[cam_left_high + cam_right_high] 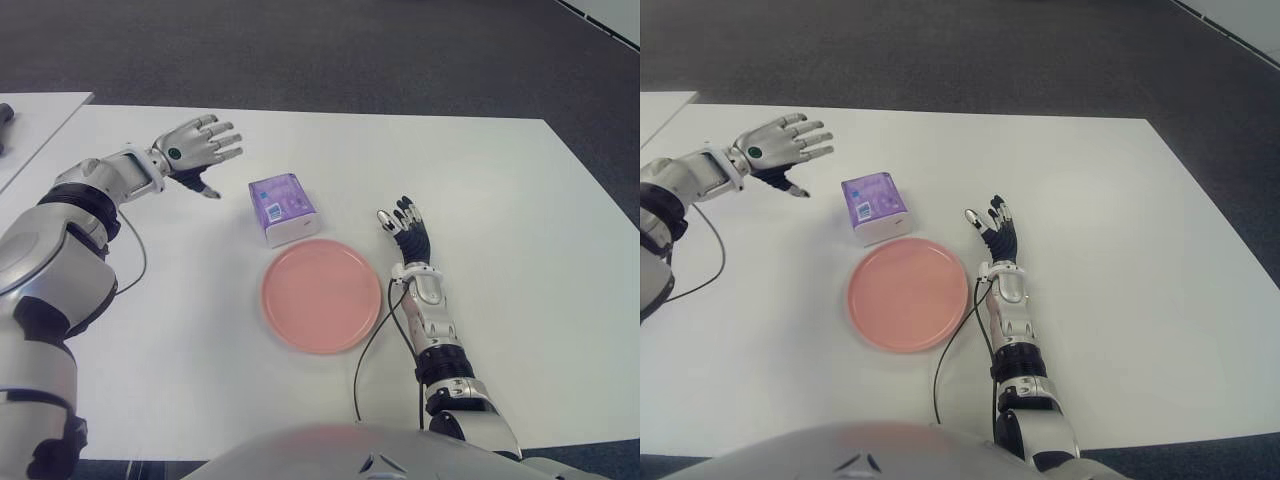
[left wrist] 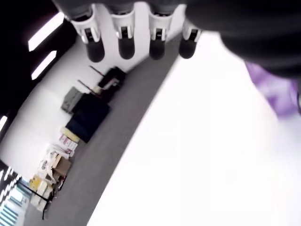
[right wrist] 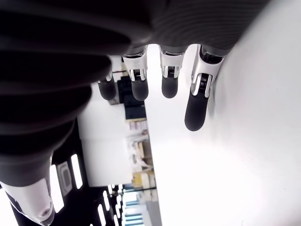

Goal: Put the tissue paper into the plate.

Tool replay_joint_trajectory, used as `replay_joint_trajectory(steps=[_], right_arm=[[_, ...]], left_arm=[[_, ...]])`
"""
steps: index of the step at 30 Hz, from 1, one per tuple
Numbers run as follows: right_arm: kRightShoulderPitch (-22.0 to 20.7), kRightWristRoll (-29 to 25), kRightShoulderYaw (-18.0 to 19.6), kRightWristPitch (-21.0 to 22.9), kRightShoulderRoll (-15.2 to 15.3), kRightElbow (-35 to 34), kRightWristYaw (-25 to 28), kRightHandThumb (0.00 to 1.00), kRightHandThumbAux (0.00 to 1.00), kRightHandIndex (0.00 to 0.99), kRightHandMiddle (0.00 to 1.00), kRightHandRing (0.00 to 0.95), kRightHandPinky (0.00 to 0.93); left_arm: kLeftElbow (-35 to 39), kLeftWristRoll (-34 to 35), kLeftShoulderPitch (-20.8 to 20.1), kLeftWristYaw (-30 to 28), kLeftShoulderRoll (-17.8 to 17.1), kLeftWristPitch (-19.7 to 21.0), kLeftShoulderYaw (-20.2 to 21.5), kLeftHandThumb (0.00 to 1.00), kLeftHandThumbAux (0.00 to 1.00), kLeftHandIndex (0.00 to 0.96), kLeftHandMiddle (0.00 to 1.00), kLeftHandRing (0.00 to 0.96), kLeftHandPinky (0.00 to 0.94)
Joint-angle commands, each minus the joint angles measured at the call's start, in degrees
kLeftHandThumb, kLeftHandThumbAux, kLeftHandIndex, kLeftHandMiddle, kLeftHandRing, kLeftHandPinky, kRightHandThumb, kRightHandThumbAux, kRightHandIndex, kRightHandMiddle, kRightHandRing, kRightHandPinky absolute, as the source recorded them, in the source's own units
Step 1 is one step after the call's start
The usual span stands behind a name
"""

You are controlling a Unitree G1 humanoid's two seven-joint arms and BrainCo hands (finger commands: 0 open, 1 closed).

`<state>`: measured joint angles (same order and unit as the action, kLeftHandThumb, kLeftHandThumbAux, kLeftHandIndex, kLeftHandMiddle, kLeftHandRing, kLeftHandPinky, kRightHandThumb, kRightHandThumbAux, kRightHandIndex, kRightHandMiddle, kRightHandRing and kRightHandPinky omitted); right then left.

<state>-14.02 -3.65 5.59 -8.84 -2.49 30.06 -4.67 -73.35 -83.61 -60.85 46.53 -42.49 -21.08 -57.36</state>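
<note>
While sitting mid-table: purple plastic-wrapped tissue paper pack (image 1: pixel 283 207) is touching the round pink plate's (image 1: pixel 321 296) far rim.
Left hand (image 1: pixel 196 146): hovering spread, empty, left of the pack.
Right hand (image 1: pixel 410 237): showing fingers extended, empty, right of the plate on the white table (image 1: pixel 520 230).

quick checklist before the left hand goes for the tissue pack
1. Left hand empty, its fingers spread: ok.
2. Tissue pack free on the table, untouched by either hand: ok.
3. Bare table between left hand and pack: ok.
4. Pink plate empty, just in front of the pack: ok.
5. Right hand open, beside the plate's right edge, off the pack-to-plate path: ok.
6. Pack in plate: not ok, not yet done.
</note>
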Motion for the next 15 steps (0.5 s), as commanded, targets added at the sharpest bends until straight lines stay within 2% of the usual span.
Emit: replay_joint_trajectory(steps=[1, 5, 15], right_arm=[[2.7, -0.1, 0.3, 2.7, -0.6, 4.3, -0.5, 0.204, 0.660, 0.000, 0.000, 0.000, 0.009], [2.7, 0.0, 0.3, 2.4, -0.7, 4.6, -0.5, 0.204, 0.660, 0.000, 0.000, 0.000, 0.009], [2.5, -0.1, 0.3, 2.0, -0.7, 5.2, -0.6, 0.204, 0.660, 0.000, 0.000, 0.000, 0.009]], left_arm=[[-2.0, -3.1, -1.3, 2.9, 1.0, 1.9, -4.4, 0.267, 0.289, 0.000, 0.000, 0.000, 0.000], [-2.9, -4.0, -1.9, 4.0, 1.7, 2.9, -7.1, 0.232, 0.319, 0.000, 0.000, 0.000, 0.000], [-3.4, -3.4, -2.5, 5.2, 3.4, 3.3, -9.9, 0.189, 0.368, 0.000, 0.000, 0.000, 0.000]])
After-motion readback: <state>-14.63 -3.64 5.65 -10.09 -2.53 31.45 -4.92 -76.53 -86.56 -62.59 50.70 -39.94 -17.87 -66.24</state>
